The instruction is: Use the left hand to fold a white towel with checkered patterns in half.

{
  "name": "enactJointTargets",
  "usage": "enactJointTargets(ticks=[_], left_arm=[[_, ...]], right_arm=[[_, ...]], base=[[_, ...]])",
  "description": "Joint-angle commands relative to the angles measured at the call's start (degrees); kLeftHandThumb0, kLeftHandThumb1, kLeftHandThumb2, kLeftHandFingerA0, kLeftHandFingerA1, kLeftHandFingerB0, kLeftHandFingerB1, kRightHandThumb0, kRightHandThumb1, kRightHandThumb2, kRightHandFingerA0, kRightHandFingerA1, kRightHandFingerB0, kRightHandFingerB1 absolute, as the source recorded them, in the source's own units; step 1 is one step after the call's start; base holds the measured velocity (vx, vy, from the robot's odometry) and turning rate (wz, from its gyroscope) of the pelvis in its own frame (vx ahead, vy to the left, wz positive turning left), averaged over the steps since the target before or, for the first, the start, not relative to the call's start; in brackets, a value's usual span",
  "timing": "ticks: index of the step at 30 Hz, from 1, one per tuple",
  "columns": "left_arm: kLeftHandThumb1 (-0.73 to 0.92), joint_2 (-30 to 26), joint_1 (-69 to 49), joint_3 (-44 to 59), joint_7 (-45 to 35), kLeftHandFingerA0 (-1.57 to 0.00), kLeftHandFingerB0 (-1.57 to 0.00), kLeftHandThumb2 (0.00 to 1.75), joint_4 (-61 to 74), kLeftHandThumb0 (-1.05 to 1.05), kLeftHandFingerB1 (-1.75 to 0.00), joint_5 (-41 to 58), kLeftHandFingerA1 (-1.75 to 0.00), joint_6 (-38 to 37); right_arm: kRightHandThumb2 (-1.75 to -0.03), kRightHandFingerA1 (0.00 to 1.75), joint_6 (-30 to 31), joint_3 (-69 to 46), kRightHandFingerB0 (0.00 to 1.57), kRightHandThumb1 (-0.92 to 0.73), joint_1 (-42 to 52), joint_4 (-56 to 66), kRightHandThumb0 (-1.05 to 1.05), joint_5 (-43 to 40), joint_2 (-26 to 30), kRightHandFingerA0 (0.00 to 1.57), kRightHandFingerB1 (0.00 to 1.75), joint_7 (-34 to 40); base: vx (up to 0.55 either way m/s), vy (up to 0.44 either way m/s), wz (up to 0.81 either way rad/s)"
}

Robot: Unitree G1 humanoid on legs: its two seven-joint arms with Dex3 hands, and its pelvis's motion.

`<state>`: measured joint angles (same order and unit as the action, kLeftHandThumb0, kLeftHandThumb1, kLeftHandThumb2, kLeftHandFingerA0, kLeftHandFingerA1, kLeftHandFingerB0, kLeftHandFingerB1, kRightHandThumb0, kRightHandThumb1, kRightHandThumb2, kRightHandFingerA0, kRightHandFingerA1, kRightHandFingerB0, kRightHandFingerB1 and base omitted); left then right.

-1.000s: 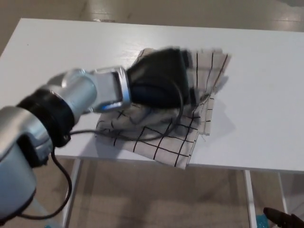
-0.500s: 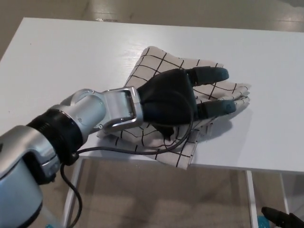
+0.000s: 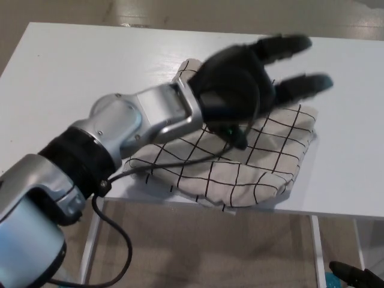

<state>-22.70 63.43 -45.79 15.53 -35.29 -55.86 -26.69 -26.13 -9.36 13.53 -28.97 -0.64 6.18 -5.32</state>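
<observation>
Fingers spread and holding nothing, the left hand [image 3: 240,84] hovers over the folded towel [image 3: 240,162].

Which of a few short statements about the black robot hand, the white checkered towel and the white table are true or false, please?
1. The black left hand is open, fingers apart. True.
2. The white towel with black checks lies bunched near the front edge of the white table. True.
3. The left hand grips a towel corner. False: it holds nothing.
4. The towel has slid onto the floor. False: it is on the table.
5. The right hand rests on the towel. False: it is away from the towel.
</observation>
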Motion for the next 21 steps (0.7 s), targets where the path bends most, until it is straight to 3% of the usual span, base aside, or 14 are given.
enactJointTargets(ticks=[1,3,4,5,6,11,14,15,16,21], left_arm=[[0.61,-7.06,6.75,32.90,-41.30,0.00,0.00,0.59,9.37,-0.90,-0.18,52.85,-0.05,18.74],[0.61,-9.03,7.66,35.10,-41.84,0.00,0.00,0.59,8.82,-0.90,-0.18,53.61,-0.05,18.15],[0.48,-11.20,7.22,37.31,-42.61,0.00,0.00,0.76,10.49,-0.91,-0.15,55.29,-0.05,18.61],[0.48,-11.20,7.22,37.31,-42.61,0.00,0.00,0.76,10.49,-0.91,-0.15,55.29,-0.05,18.61],[0.46,-14.08,6.12,40.16,-43.60,0.00,0.00,0.91,13.36,-0.81,-0.14,57.99,-0.06,19.49],[0.45,-19.55,-0.28,46.31,-46.68,0.00,0.00,0.91,21.41,-0.80,-0.14,65.30,-0.07,21.00],[0.45,-24.60,-10.64,52.21,-48.66,0.00,0.00,0.91,29.11,-0.80,-0.17,71.94,-0.10,20.02],[0.46,-26.46,-16.67,55.54,-49.40,-0.03,-0.03,0.91,32.70,-0.81,-0.16,74.56,-0.09,19.32],[0.47,-27.15,-20.37,57.46,-49.68,-0.04,-0.04,0.92,34.61,-0.81,-0.16,75.71,-0.10,18.68],[0.50,-27.34,-41.15,67.53,-51.40,-0.08,-0.07,0.91,44.66,-0.82,-0.22,80.72,-0.19,16.41]], right_arm=[[-0.57,0.49,-0.54,0.35,0.62,-0.61,2.13,-1.88,-0.38,0.30,0.10,0.62,0.50,0.40],[-0.57,0.49,-0.32,0.16,0.62,-0.61,2.11,-2.04,-0.38,-0.33,0.07,0.62,0.50,-0.14],[-0.57,0.50,0.09,-0.13,0.61,-0.60,2.60,-1.57,-0.37,-1.41,-0.17,0.63,0.50,-0.90],[-0.57,0.50,0.09,-0.13,0.61,-0.60,2.60,-1.57,-0.37,-1.41,-0.17,0.63,0.50,-0.90],[-0.57,0.51,0.67,-0.51,0.61,-0.60,3.47,-0.58,-0.36,-2.81,-0.57,0.63,0.50,-1.75],[-0.57,0.52,1.95,-1.78,0.61,-0.61,5.44,2.09,-0.35,-4.30,-0.18,0.62,0.51,-2.02],[-0.56,0.51,6.15,-3.96,0.59,-0.60,6.39,7.85,-0.38,-6.84,1.59,0.59,0.50,-2.53],[-0.89,0.65,8.50,-5.11,0.48,-0.47,7.14,11.48,-0.40,-8.16,2.41,0.53,0.61,-2.60],[-0.57,0.52,9.72,-5.73,0.57,-0.61,7.59,13.68,-0.36,-8.73,2.79,0.57,0.49,-2.39],[-0.58,0.53,13.54,-8.35,0.58,-0.63,8.46,19.67,-0.37,-12.04,3.60,0.54,0.49,-2.34]], base=[[0.00,0.000,0.00],[0.00,0.000,0.00],[0.00,0.000,0.00],[0.00,0.000,0.00],[0.00,0.000,0.00],[0.00,0.000,0.00],[0.00,0.000,0.00],[0.00,0.000,0.00],[0.00,0.000,0.00],[0.00,0.000,0.00]])
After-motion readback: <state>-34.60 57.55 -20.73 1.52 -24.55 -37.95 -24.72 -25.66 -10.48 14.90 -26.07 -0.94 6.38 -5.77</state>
